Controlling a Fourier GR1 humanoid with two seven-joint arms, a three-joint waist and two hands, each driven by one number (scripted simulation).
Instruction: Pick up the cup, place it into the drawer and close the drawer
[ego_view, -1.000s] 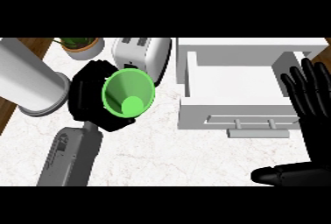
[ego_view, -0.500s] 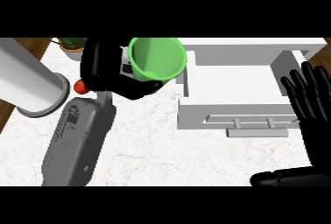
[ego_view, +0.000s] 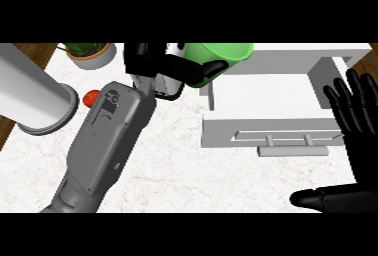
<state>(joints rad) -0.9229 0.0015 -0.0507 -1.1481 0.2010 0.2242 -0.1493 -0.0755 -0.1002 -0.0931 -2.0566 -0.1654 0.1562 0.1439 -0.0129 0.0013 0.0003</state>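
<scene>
The left hand (ego_view: 171, 67), black and curled, grips a green cup (ego_view: 216, 61) at the far side of a white marbled counter (ego_view: 177, 170), its fingers behind the cup and its thumb along the cup's near side. The cup sits high in the head view, partly cut off by the view's upper edge, just at the far left corner of an open white drawer (ego_view: 269, 107). It appears tilted, with its long axis running roughly across the view and its wider end toward the right, over the drawer's left wall; whether the rim or the base faces that way cannot be told. The grey left forearm (ego_view: 103, 145) stretches diagonally from the lower left up to the hand.

The drawer stands pulled out toward the viewer, its white front panel carrying a pale bar handle (ego_view: 291, 142) along the near edge. At the right edge the right hand (ego_view: 358, 120) rests open, fingers straight and pointing away, thumb low near the view's lower right corner, overlapping the drawer's right side and holding nothing.

To the left of the forearm lies a large pale cylinder (ego_view: 33, 102), and a small red object (ego_view: 91, 97) shows between the two. A potted plant (ego_view: 90, 52) stands at the far left of the counter, beside a strip of brown wood (ego_view: 40, 50).
</scene>
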